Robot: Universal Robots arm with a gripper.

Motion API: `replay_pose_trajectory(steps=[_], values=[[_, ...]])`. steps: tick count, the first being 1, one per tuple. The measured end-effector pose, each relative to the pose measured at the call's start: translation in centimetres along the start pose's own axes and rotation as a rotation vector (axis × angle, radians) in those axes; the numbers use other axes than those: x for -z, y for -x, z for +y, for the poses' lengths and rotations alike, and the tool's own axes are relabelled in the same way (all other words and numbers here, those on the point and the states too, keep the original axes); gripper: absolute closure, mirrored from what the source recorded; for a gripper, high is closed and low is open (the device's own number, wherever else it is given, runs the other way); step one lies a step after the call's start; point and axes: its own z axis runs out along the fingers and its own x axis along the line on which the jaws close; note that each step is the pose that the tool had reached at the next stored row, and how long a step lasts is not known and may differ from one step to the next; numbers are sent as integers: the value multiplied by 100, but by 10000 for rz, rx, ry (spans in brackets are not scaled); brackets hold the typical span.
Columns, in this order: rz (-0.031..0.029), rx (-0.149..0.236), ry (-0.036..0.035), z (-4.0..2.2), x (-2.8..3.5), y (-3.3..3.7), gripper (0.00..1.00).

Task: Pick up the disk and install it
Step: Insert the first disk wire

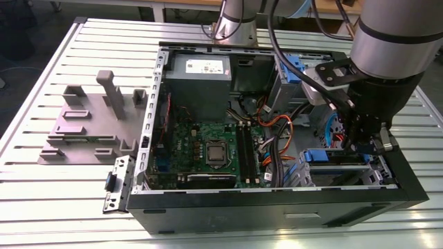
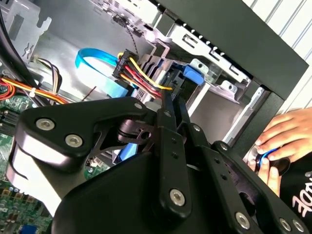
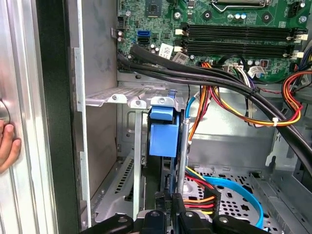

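In the exterior view I am looking at the black jointed gripper (image 1: 368,141) hanging inside the open black computer case (image 1: 277,199), at the corner on the exterior view's right. The disk (image 1: 325,155), a flat silver drive with blue plastic side rails, is sitting in the grey metal drive cage (image 1: 339,174) just beside the gripper, toward the green motherboard (image 1: 207,150). Its long axis is running across the cage.

In the second wrist view I am seeing the gripper (image 2: 171,100) reaching toward a blue plastic end (image 2: 192,74) by the cage wall. It is clenched.

In the first wrist view I am finding a blue block (image 3: 163,139), which I judge to be the disk's end, lying straight ahead of the gripper (image 3: 168,214) between upright grey rails.
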Motion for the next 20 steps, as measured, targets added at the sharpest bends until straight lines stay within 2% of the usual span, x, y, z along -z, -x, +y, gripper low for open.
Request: replay_pose_trajectory(steps=[3, 13, 17, 20], values=[[25, -90, 10, -6, -2, 0, 83], [-1, -29, 2, -8, -16, 1, 83], [-65, -43, 1, -7, -17, 1, 83], [-156, -68, -2, -8, -14, 0, 83]])
